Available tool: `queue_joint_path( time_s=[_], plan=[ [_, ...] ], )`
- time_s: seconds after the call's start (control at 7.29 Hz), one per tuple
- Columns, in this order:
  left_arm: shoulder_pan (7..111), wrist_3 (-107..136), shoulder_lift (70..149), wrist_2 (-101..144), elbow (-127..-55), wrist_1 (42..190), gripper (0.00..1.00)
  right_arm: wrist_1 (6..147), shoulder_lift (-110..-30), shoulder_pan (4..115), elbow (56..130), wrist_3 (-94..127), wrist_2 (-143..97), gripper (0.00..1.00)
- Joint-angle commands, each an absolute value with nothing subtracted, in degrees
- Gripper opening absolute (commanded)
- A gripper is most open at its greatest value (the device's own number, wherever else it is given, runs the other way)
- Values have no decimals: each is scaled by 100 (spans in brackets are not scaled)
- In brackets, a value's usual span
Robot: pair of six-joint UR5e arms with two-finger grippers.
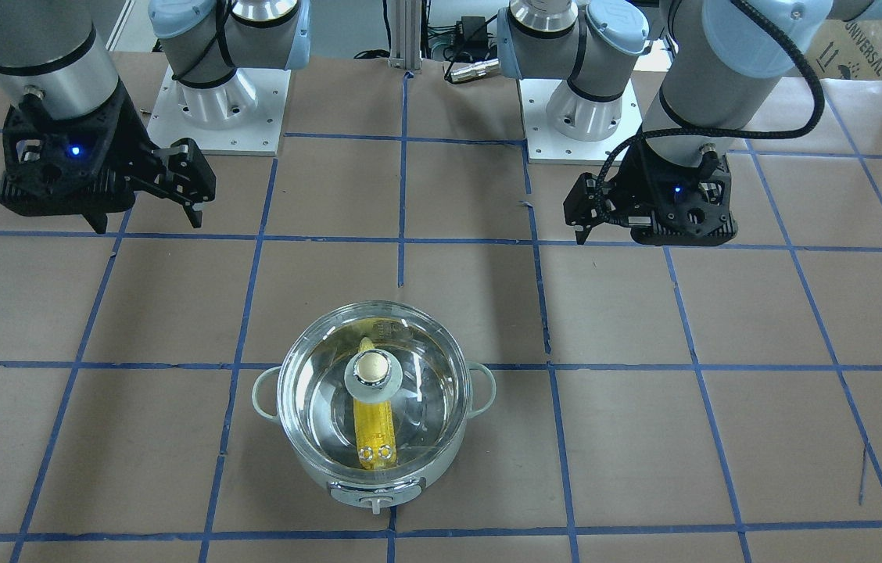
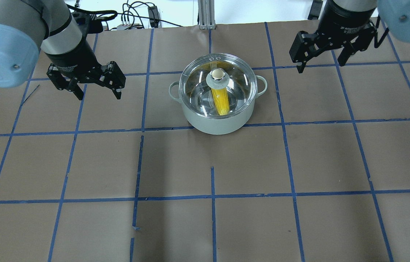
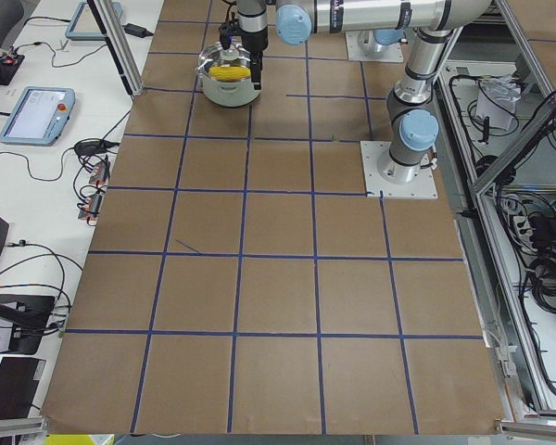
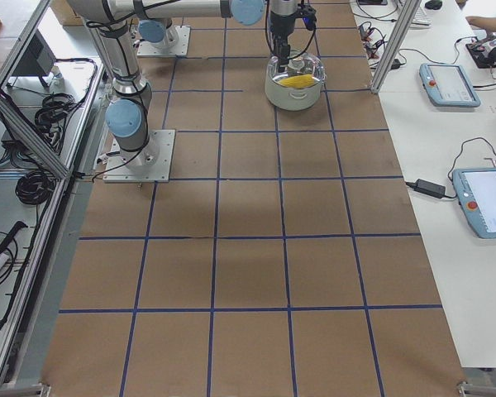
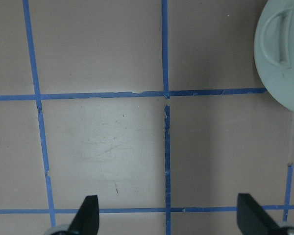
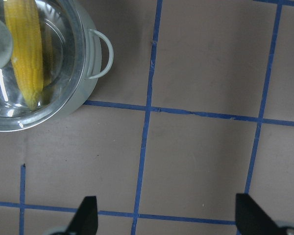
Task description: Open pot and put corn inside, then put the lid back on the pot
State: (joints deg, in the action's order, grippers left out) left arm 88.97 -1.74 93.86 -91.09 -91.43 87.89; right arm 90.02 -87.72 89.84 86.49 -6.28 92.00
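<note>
The pot (image 2: 219,124) is round and pale grey-white, with a shiny steel inside, a small loop handle on each side and a control knob (image 1: 375,501) on the face turned away from the robot. The lid (image 2: 196,82), a clear glass dome with a pale round knob at its centre, sits closed on the pot's rim. Two metal-ringed vent holes show near the rim on the control-knob side. Through the glass the corn (image 2: 221,103) is plain to see: a yellow cob lying flat on the steel floor and passing under the lid's knob.

The pot stands on the brown worktop (image 2: 205,222), in the half farther from the robot and about midway across it.

The left end effector (image 2: 99,92) hangs above the worktop well off to the pot's left. Its fingers are spread wide and nothing is between them.

The right end effector (image 2: 321,62) hangs well off to the pot's right, a little nearer to the robot than the pot. It too is spread wide and empty. Neither touches the pot or the lid.
</note>
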Motion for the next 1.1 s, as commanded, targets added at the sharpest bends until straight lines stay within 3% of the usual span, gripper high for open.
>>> queue_joint_path(
  time_s=[0.0, 0.41, 0.96],
  plan=[
    [8895, -167, 9387, -9105, -9149, 8789, 100, 9044, -8930, 9026, 8825, -3, 9211, 100],
    [8895, -167, 9387, -9106, -9158, 8789, 100, 8755, -8667, 9131, 8298, 79, 9062, 100],
    [8903, -158, 9395, -9114, -9167, 8789, 100, 8666, -8648, 9123, 8288, 79, 9079, 100]
  ],
)
